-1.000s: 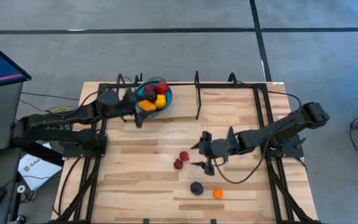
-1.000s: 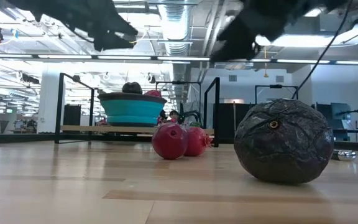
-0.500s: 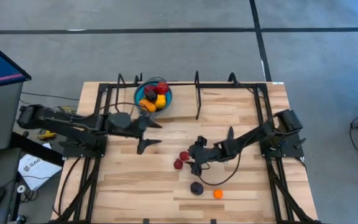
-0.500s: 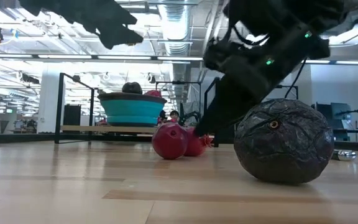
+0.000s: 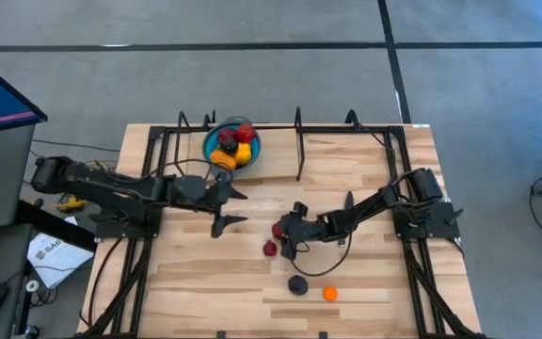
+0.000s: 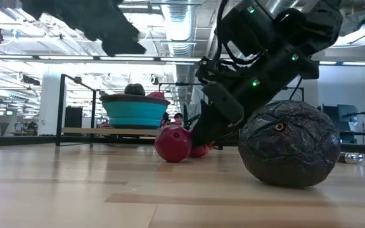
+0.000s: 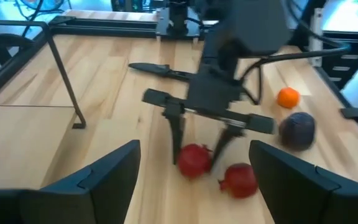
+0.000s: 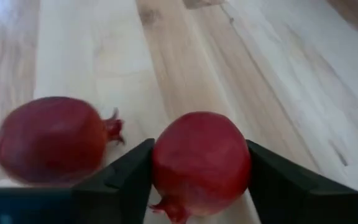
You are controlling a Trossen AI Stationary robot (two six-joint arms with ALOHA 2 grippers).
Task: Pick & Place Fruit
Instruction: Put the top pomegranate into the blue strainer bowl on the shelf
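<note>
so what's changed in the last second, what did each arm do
The right gripper came down from above the table and closed in around one red pomegranate. The left gripper left the blue bowl and pulled back over the table, open. The other pomegranate, purple fruit and orange stayed put.

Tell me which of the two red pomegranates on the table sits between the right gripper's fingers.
The pomegranate farther from the table's front edge: the right gripper has a finger on each side of it. The other pomegranate lies clear, beside it and nearer the front edge.

Scattered fruit [image 5: 297, 283], some bowled
</note>
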